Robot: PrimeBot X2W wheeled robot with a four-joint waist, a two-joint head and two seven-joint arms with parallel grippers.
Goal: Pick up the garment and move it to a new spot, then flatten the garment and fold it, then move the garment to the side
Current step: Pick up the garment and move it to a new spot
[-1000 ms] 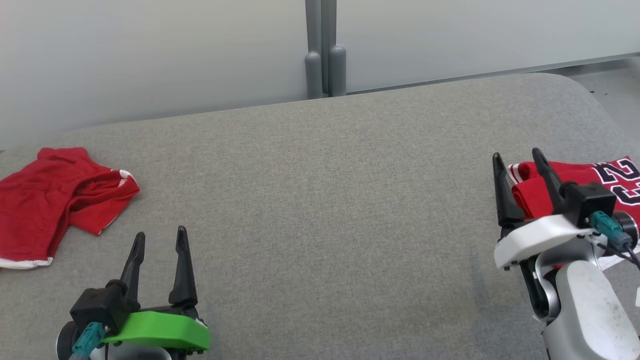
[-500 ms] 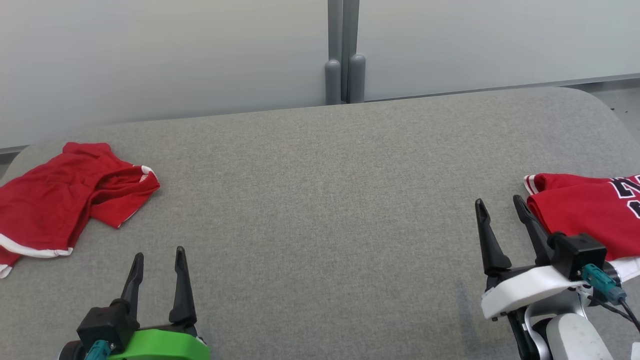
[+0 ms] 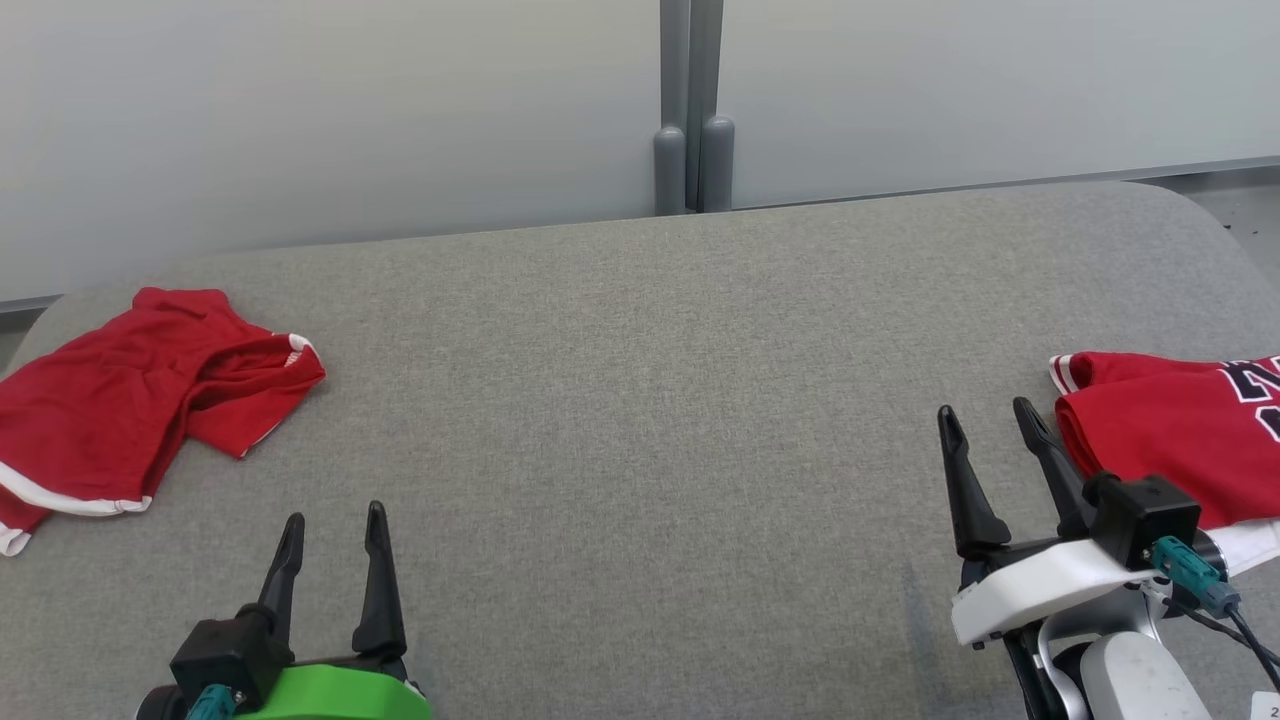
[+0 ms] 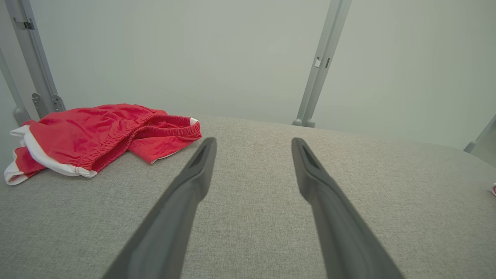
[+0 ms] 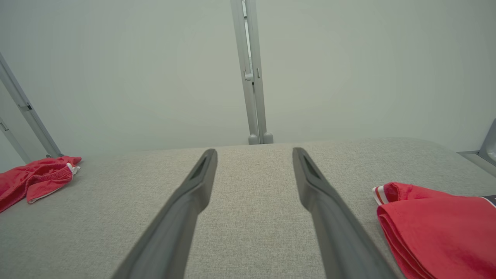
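Left gripper (image 3: 335, 515): nearest, low over the grey tabletop (image 3: 640, 420), jaws spread wide, nothing between them. Right gripper (image 3: 984, 408): equally wide, empty.

Just right of the right gripper, close to its outer finger but apart from it: folded red jersey (image 3: 1170, 440), striped trim, dark lettering cut off by the frame. Ahead and left of the left gripper, well apart: crumpled red shorts (image 3: 120, 400), white hem, waistband bunched. Farthest, a grey post (image 3: 690, 110) against the pale wall.

Judgement: the jersey looks finished and set aside, and the shorts are probably the garment to lift next. Not certain.

Risks: the right gripper's outer finger could snag the jersey's edge on a swing and undo the fold. A shallow pinch on the shorts may catch one layer only, so they drag instead of lifting. They lie near the tabletop's left edge, so a push could slide them off.

Change: the head camera has shifted. A second ago the right gripper overlapped the jersey's corner; now it stands clear. Both grippers are as wide open as then.
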